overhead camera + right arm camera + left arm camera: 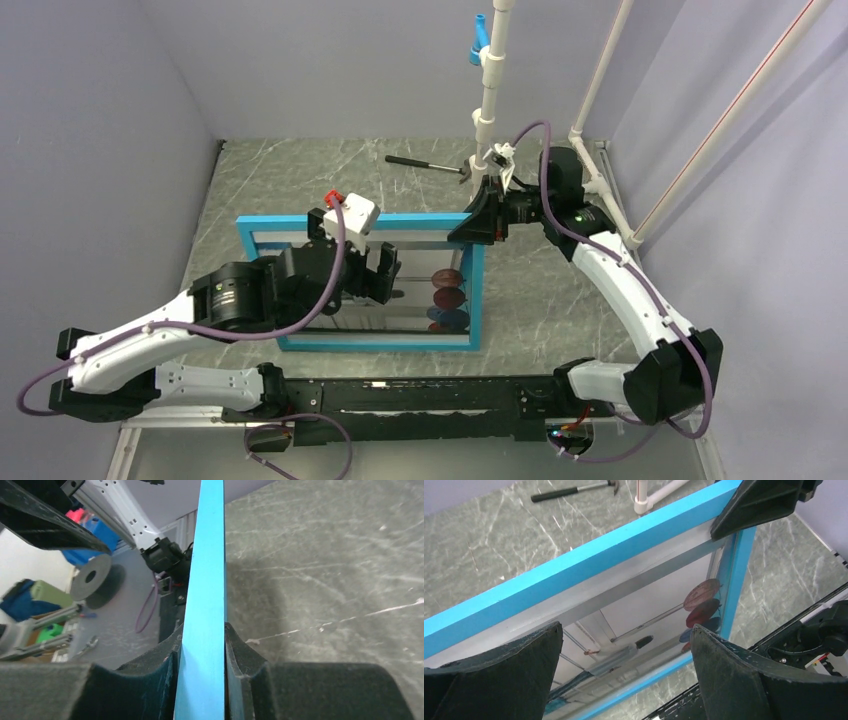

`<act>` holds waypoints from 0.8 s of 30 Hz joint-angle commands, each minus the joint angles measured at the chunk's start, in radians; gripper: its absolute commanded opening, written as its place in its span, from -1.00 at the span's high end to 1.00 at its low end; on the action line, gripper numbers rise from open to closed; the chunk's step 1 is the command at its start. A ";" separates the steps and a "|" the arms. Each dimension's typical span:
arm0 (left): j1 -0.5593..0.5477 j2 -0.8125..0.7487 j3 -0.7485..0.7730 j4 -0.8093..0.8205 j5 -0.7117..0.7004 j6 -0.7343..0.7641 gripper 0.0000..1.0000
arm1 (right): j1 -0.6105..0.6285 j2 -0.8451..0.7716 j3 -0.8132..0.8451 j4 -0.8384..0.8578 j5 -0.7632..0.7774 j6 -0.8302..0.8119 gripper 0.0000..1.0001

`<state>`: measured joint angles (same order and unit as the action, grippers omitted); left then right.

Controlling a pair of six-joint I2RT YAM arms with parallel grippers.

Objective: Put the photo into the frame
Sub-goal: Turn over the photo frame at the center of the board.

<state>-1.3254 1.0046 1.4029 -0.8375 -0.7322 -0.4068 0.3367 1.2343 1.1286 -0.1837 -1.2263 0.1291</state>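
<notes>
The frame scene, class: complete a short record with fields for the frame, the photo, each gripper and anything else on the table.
frame: turquoise frame, standing upright, on the grey marbled table
photo: photo showing inside the frame's opening, reddish spheres near the right rail
right gripper: right gripper shut on the frame's edge at the top right corner
left gripper: left gripper open above the frame, holding nothing
other item: hammer lying beyond the frame

A hammer [428, 166] lies on the marbled table [290, 175] near a white pipe [492, 90].
</notes>
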 commanded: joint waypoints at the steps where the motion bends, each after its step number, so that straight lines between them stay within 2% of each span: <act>1: 0.091 0.009 -0.038 0.027 0.166 -0.037 -0.99 | -0.019 0.043 0.106 -0.188 -0.058 -0.039 1.00; 4: 0.180 0.005 -0.078 0.049 0.273 -0.044 -0.99 | -0.030 0.103 0.121 -0.307 0.106 -0.093 1.00; 11: 0.348 -0.001 -0.197 0.068 0.466 -0.068 -0.99 | -0.054 0.213 0.068 -0.289 0.389 -0.052 1.00; 18: 0.444 -0.039 -0.328 0.121 0.545 -0.075 -0.99 | -0.054 0.414 0.075 -0.307 0.573 -0.090 1.00; 24: 0.535 -0.037 -0.435 0.143 0.610 -0.084 -0.99 | -0.055 0.495 0.032 -0.276 0.697 -0.088 0.73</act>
<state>-0.8379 0.9787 1.0107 -0.7528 -0.1982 -0.4702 0.2798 1.7111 1.1873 -0.4915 -0.9325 0.1623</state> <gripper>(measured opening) 0.994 0.359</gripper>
